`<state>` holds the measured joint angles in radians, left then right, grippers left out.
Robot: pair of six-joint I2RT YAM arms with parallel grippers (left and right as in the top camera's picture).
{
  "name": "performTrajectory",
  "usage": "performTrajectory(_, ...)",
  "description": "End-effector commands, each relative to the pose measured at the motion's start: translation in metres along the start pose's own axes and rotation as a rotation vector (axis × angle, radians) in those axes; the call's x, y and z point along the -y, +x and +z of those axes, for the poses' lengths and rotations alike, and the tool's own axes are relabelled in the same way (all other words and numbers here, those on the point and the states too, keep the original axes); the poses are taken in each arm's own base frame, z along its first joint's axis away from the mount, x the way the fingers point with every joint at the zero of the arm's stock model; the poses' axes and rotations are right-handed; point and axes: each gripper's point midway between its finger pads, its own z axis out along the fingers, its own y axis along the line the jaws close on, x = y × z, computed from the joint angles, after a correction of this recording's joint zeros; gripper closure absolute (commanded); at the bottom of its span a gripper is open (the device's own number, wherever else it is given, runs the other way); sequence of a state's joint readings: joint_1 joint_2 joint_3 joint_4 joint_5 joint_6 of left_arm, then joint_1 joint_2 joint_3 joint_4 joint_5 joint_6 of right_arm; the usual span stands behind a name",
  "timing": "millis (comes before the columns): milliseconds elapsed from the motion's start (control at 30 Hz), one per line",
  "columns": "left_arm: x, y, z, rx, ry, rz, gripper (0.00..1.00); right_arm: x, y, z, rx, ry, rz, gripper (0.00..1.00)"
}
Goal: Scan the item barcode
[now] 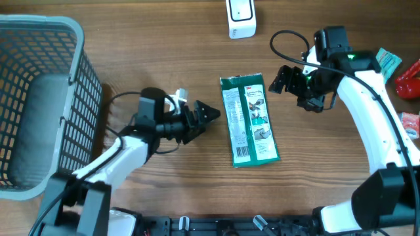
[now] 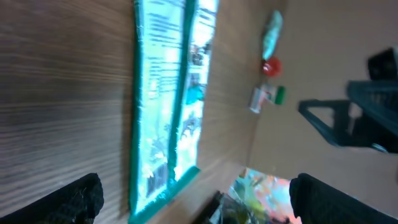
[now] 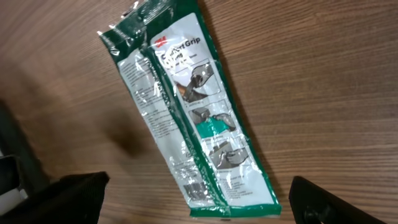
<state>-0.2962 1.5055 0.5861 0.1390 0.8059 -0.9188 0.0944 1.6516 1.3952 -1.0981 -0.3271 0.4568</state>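
Observation:
The item is a flat green and white packet (image 1: 249,119) lying face up on the wooden table, its barcode (image 1: 242,153) near the end closest to me. My left gripper (image 1: 207,117) sits just left of the packet, open and empty. In the left wrist view the packet (image 2: 165,93) runs ahead of the spread fingers (image 2: 74,199). My right gripper (image 1: 281,80) hovers off the packet's upper right corner, open and holding nothing. The right wrist view looks down on the packet (image 3: 186,106) and its barcode (image 3: 196,186), which lies between the wide fingers (image 3: 336,202). A white scanner (image 1: 241,18) stands at the table's far edge.
A grey mesh basket (image 1: 72,98) fills the left side. At the right edge lie a red item (image 1: 410,78), a teal packet (image 1: 388,61) and another small pack (image 1: 410,122). The right arm (image 2: 360,118) shows in the left wrist view.

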Motion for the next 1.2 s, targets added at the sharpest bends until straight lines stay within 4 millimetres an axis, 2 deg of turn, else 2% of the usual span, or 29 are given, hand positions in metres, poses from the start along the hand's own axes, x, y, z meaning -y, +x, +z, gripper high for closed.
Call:
performTrajectory(0, -0.004, -0.007, 0.015, 0.075, -0.05, -0.007, 0.01, 0.014, 0.003, 0.02, -0.031, 0.038, 0.033, 0.05)
performTrajectory(167, -0.015, -0.014, 0.025, 0.185, -0.152, 0.034, 0.0, 0.029, 0.012, 0.033, -0.062, 0.053, 0.06, 0.05)
performTrajectory(267, -0.024, -0.013, 0.031, 0.202, -0.191, 0.016, 0.01, 0.047, 0.015, 0.053, -0.061, 0.053, 0.1, 0.05)
performTrajectory(300, -0.027, -0.012, 0.033, 0.202, -0.197, 0.0, 0.02, 0.052, 0.017, 0.061, -0.065, 0.051, 0.106, 0.06)
performTrajectory(333, -0.029, -0.011, 0.036, 0.197, -0.198, -0.005, 0.08, 0.053, 0.02, 0.068, -0.073, 0.033, 0.099, 0.06)
performTrajectory(400, -0.033, -0.009, 0.044, 0.186, -0.204, -0.003, 0.11, 0.044, 0.03, 0.079, -0.106, -0.059, 0.096, 0.06)
performTrajectory(467, -0.037, -0.007, 0.051, 0.178, -0.203, -0.006, 0.12, 0.039, 0.03, 0.086, -0.1, -0.109, 0.087, 0.06)
performTrajectory(500, -0.04, -0.007, 0.054, 0.176, -0.202, -0.028, 0.12, 0.039, 0.031, 0.09, -0.095, -0.119, 0.086, 0.06)
performTrajectory(567, -0.042, -0.005, 0.06, 0.172, -0.197, -0.039, 0.18, 0.039, 0.035, 0.094, -0.104, -0.14, 0.086, 0.05)
performTrajectory(667, -0.043, -0.003, 0.069, 0.163, -0.183, -0.02, 0.19, 0.043, 0.043, 0.102, -0.118, -0.148, 0.092, 0.05)
performTrajectory(767, -0.054, -0.002, 0.074, 0.174, -0.214, -0.062, 0.18, 0.047, 0.049, 0.113, -0.146, -0.152, 0.136, 0.06)
performTrajectory(867, -0.064, -0.001, 0.078, 0.175, -0.232, -0.115, 0.23, 0.042, 0.056, 0.123, -0.199, -0.201, 0.15, 0.09)
performTrajectory(967, -0.069, 0.0, 0.079, 0.174, -0.241, -0.14, 0.25, 0.033, 0.064, 0.133, -0.273, -0.283, 0.161, 0.14)
performTrajectory(1167, -0.069, 0.001, 0.08, 0.171, -0.241, -0.141, 0.34, 0.008, 0.07, 0.138, -0.341, -0.437, 0.153, 0.17)
